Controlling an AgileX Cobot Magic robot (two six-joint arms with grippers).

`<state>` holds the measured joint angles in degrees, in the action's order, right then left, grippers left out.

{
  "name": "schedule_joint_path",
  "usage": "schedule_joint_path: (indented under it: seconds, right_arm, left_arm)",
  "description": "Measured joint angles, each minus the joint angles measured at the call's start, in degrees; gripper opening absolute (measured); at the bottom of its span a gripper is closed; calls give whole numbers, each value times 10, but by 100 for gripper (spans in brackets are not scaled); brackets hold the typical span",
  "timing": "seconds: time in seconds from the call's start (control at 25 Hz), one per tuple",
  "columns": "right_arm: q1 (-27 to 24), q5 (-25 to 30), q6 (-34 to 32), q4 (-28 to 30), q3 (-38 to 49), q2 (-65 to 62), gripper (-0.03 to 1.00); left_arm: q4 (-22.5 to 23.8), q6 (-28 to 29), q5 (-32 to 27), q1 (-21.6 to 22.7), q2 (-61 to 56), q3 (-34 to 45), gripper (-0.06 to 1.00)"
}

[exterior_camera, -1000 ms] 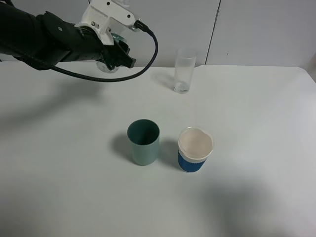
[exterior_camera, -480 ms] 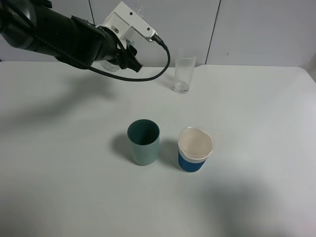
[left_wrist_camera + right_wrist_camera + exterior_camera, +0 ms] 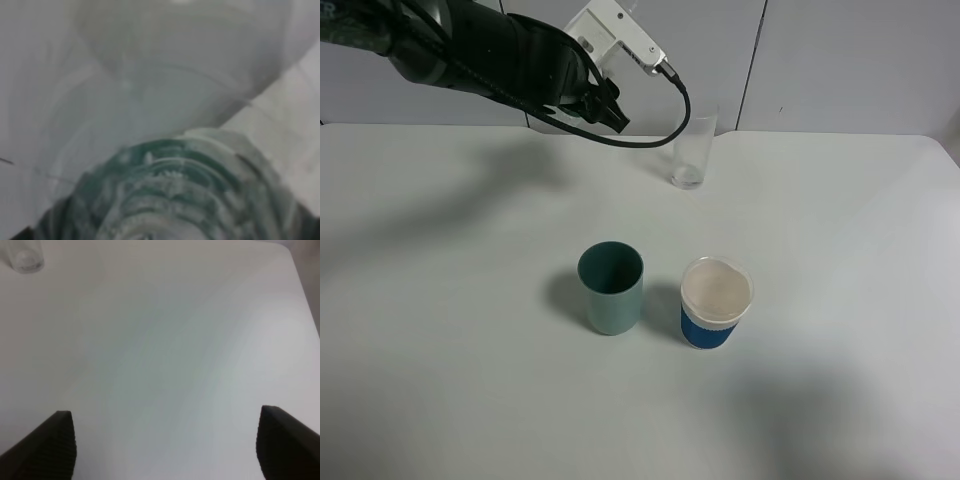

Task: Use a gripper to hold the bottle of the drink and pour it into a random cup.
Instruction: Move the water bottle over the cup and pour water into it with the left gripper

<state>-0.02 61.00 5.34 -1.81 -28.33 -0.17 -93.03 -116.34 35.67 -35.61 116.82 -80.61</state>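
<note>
My left gripper (image 3: 598, 104), a white head with dark fingers on a thick black arm, hangs above the table's back edge, just left of the tall clear glass (image 3: 692, 150). It is shut on the drink bottle (image 3: 170, 200). The bottle fills the left wrist view, with its green label and clear body blurred and very close. In the high view the arm hides the bottle. The glass stands upright and apart from the gripper; it also shows in the right wrist view (image 3: 22, 255). My right gripper (image 3: 167, 450) is open and empty over bare table, out of the high view.
A teal-green cup (image 3: 611, 288) and a white paper cup with a blue band (image 3: 716, 302) stand side by side in the middle of the white table (image 3: 840, 260). A black cable (image 3: 675, 110) loops from the left gripper head towards the glass.
My left arm has swung right along the back of the table with the bottle, coming much closer to the glass. The cups and the glass have not moved.
</note>
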Motion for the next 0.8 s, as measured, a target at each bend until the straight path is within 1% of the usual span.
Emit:
schedule_joint_path:
  seconds: [0.12, 0.24, 0.4, 0.64, 0.8]
  right_arm:
    - [0, 0, 0, 0, 0, 0, 74]
    - [0, 0, 0, 0, 0, 0, 74]
    - [0, 0, 0, 0, 0, 0, 74]
    - [0, 0, 0, 0, 0, 0, 74]
    - [0, 0, 0, 0, 0, 0, 74]
  left_arm:
    - [-39, -54, 29, -2, 20, -23, 55]
    - [-57, -76, 47, -2, 34, -37, 55]
    - [-60, -90, 56, -11, 47, -52, 55]
    - [-66, -159, 66, -36, 74, -78, 55]
    - [-66, -172, 69, -42, 79, -84, 55]
